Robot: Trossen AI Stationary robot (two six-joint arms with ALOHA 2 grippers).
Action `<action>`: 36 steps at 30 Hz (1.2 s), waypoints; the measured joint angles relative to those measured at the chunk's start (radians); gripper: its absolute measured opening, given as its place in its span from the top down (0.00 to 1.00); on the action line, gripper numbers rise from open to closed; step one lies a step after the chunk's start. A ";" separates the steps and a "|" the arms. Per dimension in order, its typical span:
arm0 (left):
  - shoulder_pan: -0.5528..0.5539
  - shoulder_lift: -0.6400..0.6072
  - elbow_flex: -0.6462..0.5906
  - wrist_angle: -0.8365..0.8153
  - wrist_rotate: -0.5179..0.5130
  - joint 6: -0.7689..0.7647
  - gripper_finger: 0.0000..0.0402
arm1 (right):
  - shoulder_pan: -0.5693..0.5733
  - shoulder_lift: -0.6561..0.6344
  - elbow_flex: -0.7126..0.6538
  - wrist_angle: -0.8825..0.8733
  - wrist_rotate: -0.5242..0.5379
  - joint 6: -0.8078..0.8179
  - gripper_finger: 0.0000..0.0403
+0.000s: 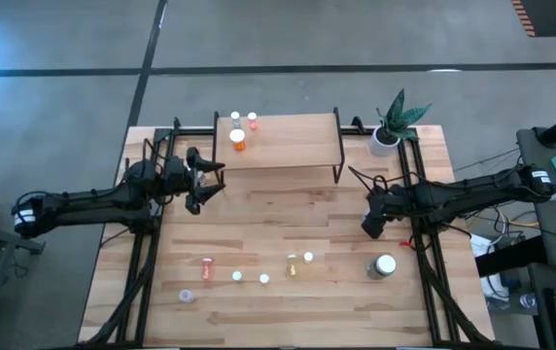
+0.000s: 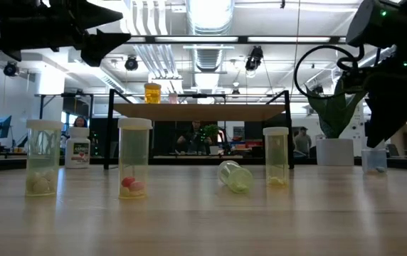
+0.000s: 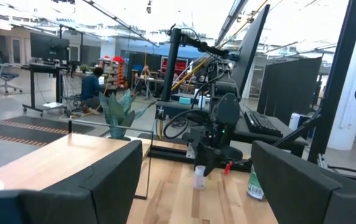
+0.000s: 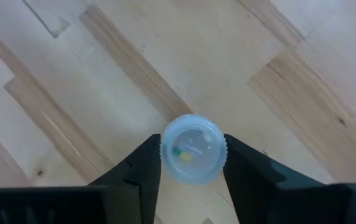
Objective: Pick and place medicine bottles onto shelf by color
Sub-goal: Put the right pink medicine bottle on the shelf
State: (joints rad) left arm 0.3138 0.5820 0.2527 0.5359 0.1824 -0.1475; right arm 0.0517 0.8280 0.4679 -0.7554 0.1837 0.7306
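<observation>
The shelf (image 1: 288, 146) stands at the table's far middle on black legs. Three bottles stand on its left end, one of them orange (image 1: 238, 140). Several small bottles (image 1: 263, 278) stand or lie near the table's front, among them a pink one lying flat (image 1: 207, 265) and a larger one (image 1: 382, 265). My left gripper (image 1: 205, 182) is open and empty, held up beside the shelf's left end. My right gripper (image 1: 370, 226) points down at the table's right, shut on a small clear bottle (image 4: 192, 149). My right gripper pinches the clear bottle between its two fingers, one on each side of its round top (image 4: 165, 152). The fingers come from above, pointing down. The bottle is upright (image 2: 374, 160); whether its base rests on the table or is just clear, I cannot tell.
A white pot with a green plant (image 1: 390, 126) stands at the table's far right corner. Black frame rails (image 1: 147, 262) run along both sides of the table. Bare wood lies between the shelf and the row of bottles (image 1: 278, 214).
</observation>
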 joint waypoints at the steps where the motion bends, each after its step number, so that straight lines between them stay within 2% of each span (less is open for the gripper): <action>1: 0.000 0.000 0.000 -0.005 0.000 0.005 0.29 | 0.000 0.000 0.000 0.008 0.000 -0.007 0.67; 13: 0.000 0.013 0.004 0.015 0.000 0.023 0.29 | 0.000 0.000 0.003 0.067 0.009 -0.035 0.65; 20: 0.000 0.016 0.004 0.017 0.000 0.023 0.29 | 0.000 0.000 0.062 0.131 0.026 -0.071 0.65; 28: -0.001 0.009 0.006 0.044 -0.002 -0.001 0.29 | 0.000 0.000 0.196 0.268 0.063 -0.188 0.65; 36: -0.001 0.019 0.008 0.065 -0.004 -0.003 0.29 | -0.054 0.048 0.443 0.276 0.067 -0.364 0.65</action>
State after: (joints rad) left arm 0.3130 0.6009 0.2607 0.6010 0.1780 -0.1505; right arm -0.0027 0.8757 0.9111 -0.4798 0.2510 0.3664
